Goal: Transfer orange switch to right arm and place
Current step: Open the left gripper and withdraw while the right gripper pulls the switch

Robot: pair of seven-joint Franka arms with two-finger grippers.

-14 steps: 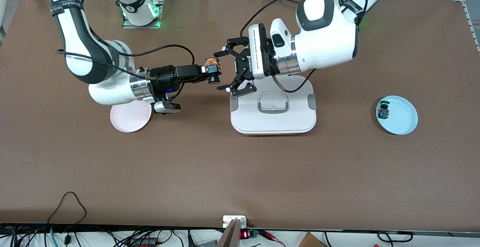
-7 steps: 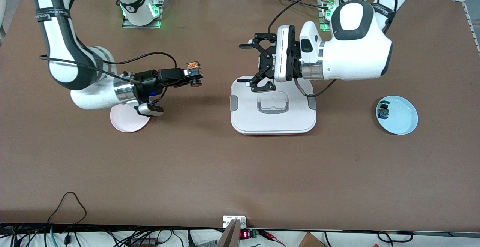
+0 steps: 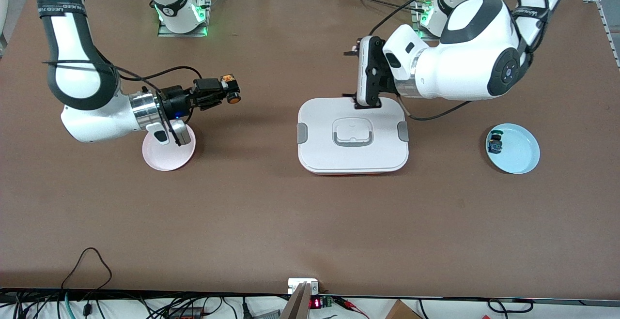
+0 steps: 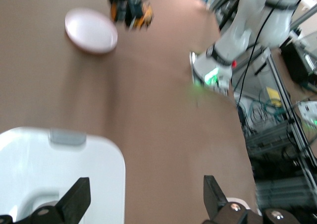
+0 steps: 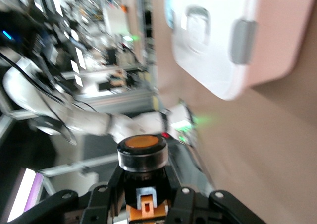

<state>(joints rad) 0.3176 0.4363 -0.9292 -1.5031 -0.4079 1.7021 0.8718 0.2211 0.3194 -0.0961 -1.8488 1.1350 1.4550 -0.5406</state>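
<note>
so the right gripper (image 3: pixel 227 90) is clamped on the orange switch (image 3: pixel 231 92) up over bare table near the pink plate (image 3: pixel 167 157), left gripper (image 4: pixel 146 201) wide open over the white lidded box (image 3: pixel 352 137), blue switch (image 3: pixel 495 144) in the blue plate (image 3: pixel 520 152)

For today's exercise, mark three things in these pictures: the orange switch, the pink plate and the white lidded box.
orange switch (image 3: pixel 233 97): front view, on its orange end, held in the right gripper.
pink plate (image 3: pixel 163 160): front view, on its bare part nearest the camera.
white lidded box (image 3: pixel 353 157): front view, on the bare lid below the handle.
</note>
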